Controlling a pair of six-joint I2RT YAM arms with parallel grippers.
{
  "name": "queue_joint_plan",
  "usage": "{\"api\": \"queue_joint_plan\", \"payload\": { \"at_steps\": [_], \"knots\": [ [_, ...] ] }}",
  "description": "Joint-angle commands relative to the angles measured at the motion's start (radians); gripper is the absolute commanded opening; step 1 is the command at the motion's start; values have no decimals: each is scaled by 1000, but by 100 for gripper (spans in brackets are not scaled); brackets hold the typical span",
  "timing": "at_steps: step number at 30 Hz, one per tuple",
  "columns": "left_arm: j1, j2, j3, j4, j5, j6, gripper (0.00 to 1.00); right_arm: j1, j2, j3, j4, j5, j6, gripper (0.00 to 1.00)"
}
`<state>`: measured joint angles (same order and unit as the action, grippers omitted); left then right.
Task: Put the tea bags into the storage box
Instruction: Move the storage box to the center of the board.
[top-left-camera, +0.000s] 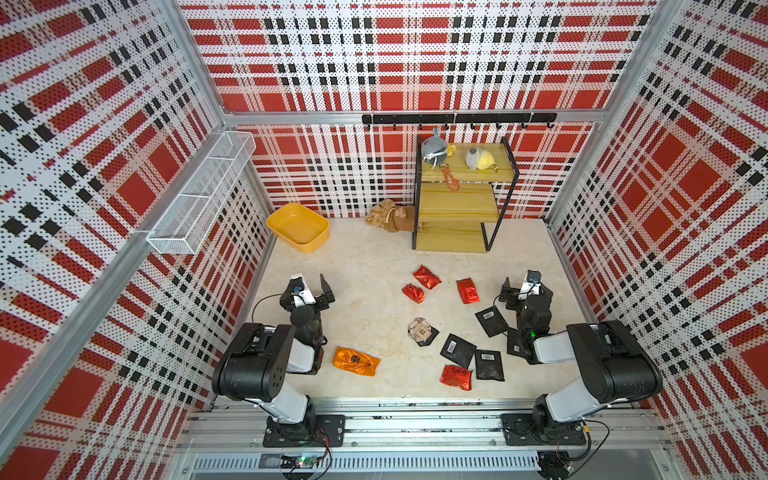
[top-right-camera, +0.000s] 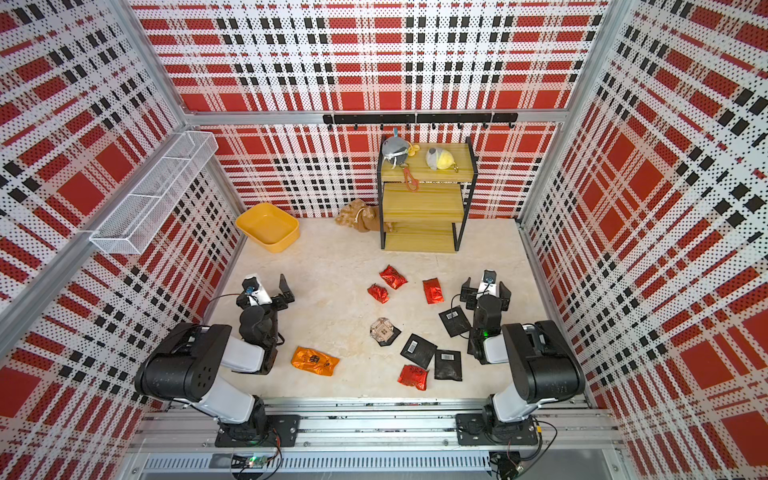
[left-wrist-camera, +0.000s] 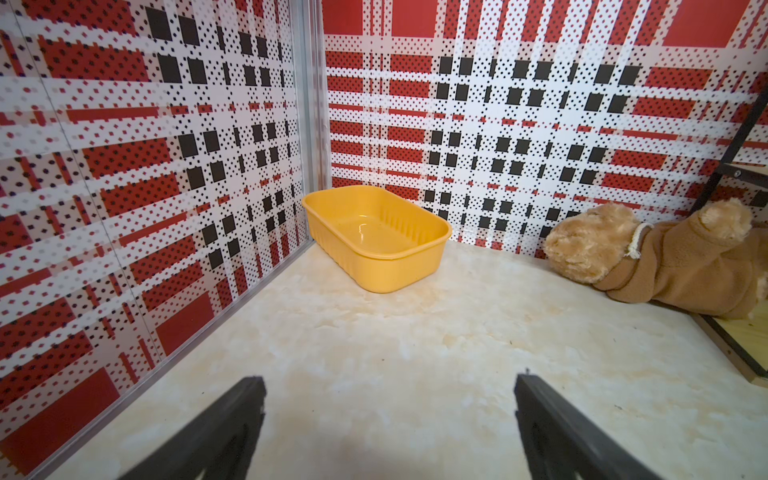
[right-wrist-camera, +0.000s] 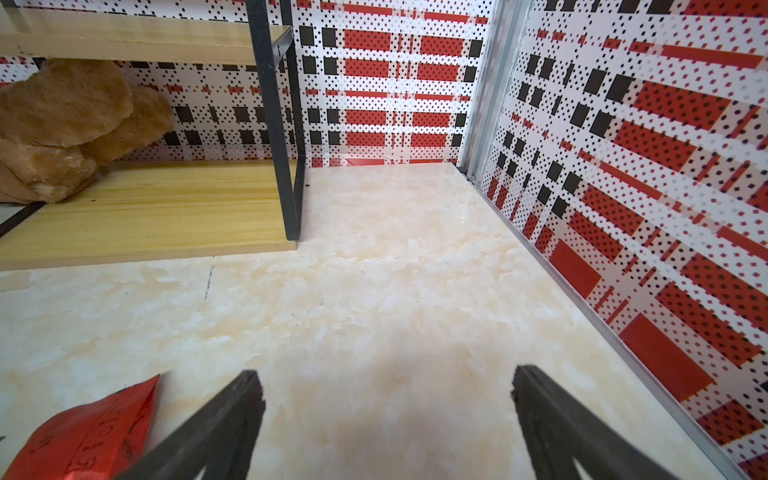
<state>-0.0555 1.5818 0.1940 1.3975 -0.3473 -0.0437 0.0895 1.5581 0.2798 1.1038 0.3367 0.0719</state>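
The tea bags lie scattered on the pale floor in both top views: three red foil packets (top-left-camera: 427, 277) mid-floor, an orange one (top-left-camera: 356, 361) by the left arm, a clear one (top-left-camera: 420, 329), several black sachets (top-left-camera: 457, 350), and another red one (top-left-camera: 456, 377). The empty yellow storage box (top-left-camera: 298, 227) (left-wrist-camera: 376, 237) stands in the far left corner. My left gripper (top-left-camera: 309, 283) (left-wrist-camera: 390, 380) is open and empty, facing the box from a distance. My right gripper (top-left-camera: 527, 284) (right-wrist-camera: 386, 374) is open and empty, with a red tea bag (right-wrist-camera: 83, 432) just beside one finger.
A wooden shelf unit (top-left-camera: 457, 199) with a black frame stands at the back and carries a grey plush (top-left-camera: 434, 150) and a yellow plush (top-left-camera: 480, 158). A brown plush (top-left-camera: 392, 216) lies beside it. A white wire basket (top-left-camera: 203, 191) hangs on the left wall.
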Motion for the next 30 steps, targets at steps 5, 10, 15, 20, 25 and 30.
{"api": "queue_joint_plan", "payload": {
  "at_steps": [5, 10, 15, 20, 25, 30],
  "knots": [
    [6, -8, 16, -7, 2, 3, 99, -7, -13, 12, -5, 0, 12, 100],
    [-17, -17, 3, 4, -51, 14, 99, -7, -13, 14, -4, -1, 11, 100],
    [-142, -160, -7, -61, -298, 103, 99, -7, -13, 13, -3, 0, 12, 100],
    [-260, -375, 158, -472, -355, 134, 99, -11, -15, 15, -10, -12, 14, 100],
    [-109, -348, 440, -906, -55, -68, 99, -14, -15, 18, -12, -17, 14, 100],
    [18, -173, 747, -1189, 200, -125, 99, -14, -15, 15, -12, -17, 14, 100]
  ]
}}
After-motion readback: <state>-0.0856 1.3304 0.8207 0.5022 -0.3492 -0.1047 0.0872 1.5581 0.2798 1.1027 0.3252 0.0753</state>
